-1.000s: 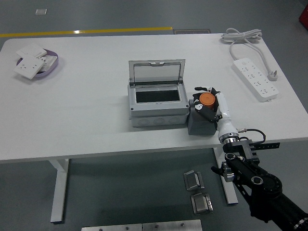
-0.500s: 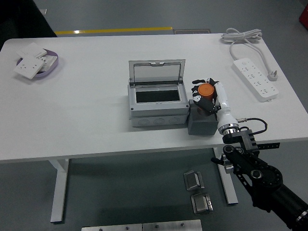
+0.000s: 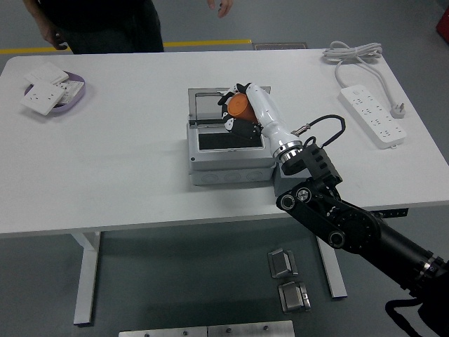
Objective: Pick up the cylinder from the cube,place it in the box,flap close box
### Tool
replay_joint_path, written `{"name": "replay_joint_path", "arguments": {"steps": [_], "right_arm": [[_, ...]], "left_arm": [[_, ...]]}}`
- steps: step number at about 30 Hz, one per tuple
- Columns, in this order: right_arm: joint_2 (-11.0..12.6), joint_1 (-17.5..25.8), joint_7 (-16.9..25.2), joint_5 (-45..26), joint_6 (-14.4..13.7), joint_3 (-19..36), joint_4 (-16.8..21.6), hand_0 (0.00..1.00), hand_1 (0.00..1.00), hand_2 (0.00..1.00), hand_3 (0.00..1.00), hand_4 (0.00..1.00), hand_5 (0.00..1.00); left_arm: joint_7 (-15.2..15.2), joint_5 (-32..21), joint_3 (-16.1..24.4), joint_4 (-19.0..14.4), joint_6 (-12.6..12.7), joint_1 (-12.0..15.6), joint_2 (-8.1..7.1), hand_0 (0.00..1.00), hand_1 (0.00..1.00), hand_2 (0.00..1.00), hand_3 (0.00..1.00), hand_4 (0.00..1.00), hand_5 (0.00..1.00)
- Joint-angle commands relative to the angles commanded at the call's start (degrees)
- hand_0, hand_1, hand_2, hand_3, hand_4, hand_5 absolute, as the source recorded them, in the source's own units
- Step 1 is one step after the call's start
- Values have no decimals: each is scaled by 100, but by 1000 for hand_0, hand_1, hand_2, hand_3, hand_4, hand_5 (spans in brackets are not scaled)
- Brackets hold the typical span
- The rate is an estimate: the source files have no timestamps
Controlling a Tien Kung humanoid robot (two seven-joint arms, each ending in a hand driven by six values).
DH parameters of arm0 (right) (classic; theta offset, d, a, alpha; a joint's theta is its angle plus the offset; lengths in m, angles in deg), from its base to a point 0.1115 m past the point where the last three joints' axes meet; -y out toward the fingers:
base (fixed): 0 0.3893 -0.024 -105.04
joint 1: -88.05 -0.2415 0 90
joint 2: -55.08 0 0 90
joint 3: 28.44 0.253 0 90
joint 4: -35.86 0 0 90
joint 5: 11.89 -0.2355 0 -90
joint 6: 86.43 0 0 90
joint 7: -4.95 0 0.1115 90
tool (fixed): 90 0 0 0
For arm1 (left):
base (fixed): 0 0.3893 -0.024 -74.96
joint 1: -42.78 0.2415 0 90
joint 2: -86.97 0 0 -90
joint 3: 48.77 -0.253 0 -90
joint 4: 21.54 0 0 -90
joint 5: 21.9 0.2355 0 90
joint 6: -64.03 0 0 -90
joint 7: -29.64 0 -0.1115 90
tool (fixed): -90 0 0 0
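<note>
- The right hand [image 3: 238, 116] is clamped on the orange cylinder [image 3: 240, 105], fingers wrapped around its sides.
- The cylinder hangs above the open box [image 3: 228, 151], over the far right part of its dark opening, tilted with its long axis leaning left and far.
- The raised flap [image 3: 210, 105] stands just behind the hand.
- The forearm reaches in from the near right, passing over the grey cube [image 3: 284, 184].
- The drop looks to be straight down and slightly nearer.
</note>
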State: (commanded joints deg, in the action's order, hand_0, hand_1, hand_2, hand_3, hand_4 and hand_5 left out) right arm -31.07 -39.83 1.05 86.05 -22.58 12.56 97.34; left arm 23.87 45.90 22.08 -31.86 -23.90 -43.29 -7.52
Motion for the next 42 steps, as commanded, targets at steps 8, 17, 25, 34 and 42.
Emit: {"name": "replay_joint_path", "arguments": {"steps": [8, 17, 25, 34, 42], "right_arm": [[-263, -453, -850, 1225, 547, -473, -513, 25, 185, 321, 247, 2, 2], [-386, -642, -1017, 1749, 1421, -736, -828, 286, 407, 467, 479, 308, 2], [-386, -700, -936, 1763, 1438, -728, -966, 600, 637, 613, 639, 434, 126], [-386, -722, -832, 1671, 1410, -695, -1048, 845, 733, 710, 714, 675, 328], [-386, -722, -742, 1645, 1372, -659, -1138, 843, 735, 710, 718, 710, 359]], "left_arm": [[25, -14, -58, 0, -27, -55, -19, 593, 615, 611, 649, 684, 298], [22, 21, -59, 0, -29, -80, -55, 592, 615, 611, 649, 684, 300], [5, 42, -58, 0, -26, -79, -62, 592, 614, 611, 649, 684, 299], [1, 50, -65, 0, -26, -78, -65, 592, 614, 611, 648, 683, 300], [19, 42, -86, 0, -36, -106, -71, 592, 614, 611, 648, 684, 300]]}}
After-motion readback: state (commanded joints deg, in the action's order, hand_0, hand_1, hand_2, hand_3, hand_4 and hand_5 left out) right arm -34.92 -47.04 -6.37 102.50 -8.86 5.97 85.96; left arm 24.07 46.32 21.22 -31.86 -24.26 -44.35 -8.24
